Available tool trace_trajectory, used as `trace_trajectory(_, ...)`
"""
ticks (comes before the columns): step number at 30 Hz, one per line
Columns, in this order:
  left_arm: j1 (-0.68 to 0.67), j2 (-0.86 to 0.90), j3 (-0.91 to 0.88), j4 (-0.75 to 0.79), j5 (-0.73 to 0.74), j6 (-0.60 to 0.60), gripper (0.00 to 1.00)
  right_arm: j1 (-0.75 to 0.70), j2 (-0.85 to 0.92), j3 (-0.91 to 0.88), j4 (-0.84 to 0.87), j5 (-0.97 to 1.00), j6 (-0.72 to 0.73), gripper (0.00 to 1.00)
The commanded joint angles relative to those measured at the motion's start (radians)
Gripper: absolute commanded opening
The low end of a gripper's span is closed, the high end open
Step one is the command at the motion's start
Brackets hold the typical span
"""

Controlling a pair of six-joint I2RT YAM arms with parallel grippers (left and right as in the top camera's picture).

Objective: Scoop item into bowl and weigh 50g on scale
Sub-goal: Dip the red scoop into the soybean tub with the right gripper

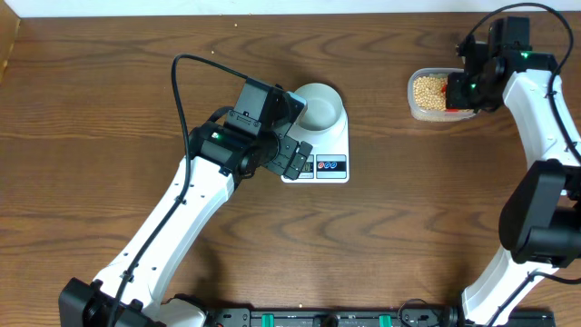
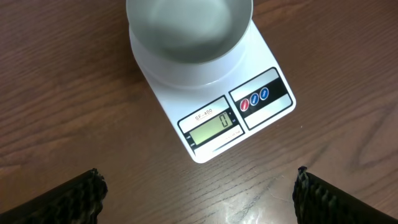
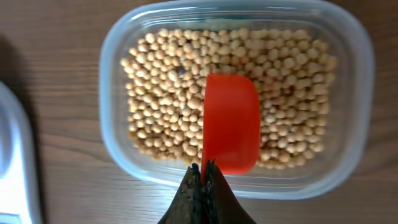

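1. Over a clear rounded plastic tub (image 3: 112, 74) of small tan-yellow beans (image 3: 161, 106), the right gripper (image 3: 202, 177) is clamped on a red plastic scoop (image 3: 231, 124).
2. The left gripper (image 2: 199, 193) is spread wide near the white rectangular scale (image 2: 186, 104), which reads 0.
3. The empty pale round bowl (image 2: 186, 37) sits on the scale.

- beans (image 3: 161, 93): tan-yellow;
- scoop (image 3: 231, 118): bright red-orange;
- tub (image 3: 114, 59): clear;
- scale (image 2: 186, 99): white, green-grey display, red and blue buttons;
- bowl (image 2: 186, 31): pale blue-white;
- table (image 2: 62, 93): dark brown woodgrain;
- arms (image 1: 163, 227): white with black joints.
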Motion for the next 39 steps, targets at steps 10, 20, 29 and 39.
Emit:
trace_trajectory(10, 0.004, 0.006, 0.001, -0.002, 0.002, 0.006, 0.98, -0.055, 0.023, -0.013, 0.011, -0.214, 0.092, 0.01)
trace_trajectory(20, 0.004, 0.006, 0.001, -0.003, 0.002, 0.006, 0.98, -0.074, 0.09, -0.014, 0.026, -0.323, 0.095, 0.01)
trace_trajectory(29, 0.004, 0.006, 0.001, -0.003, 0.002, 0.006, 0.98, -0.135, 0.09, -0.016, 0.032, -0.366, 0.098, 0.01)
trace_trajectory(39, 0.004, 0.006, 0.001, -0.003, 0.002, 0.006, 0.98, -0.166, 0.09, -0.025, 0.033, -0.405, 0.098, 0.01)
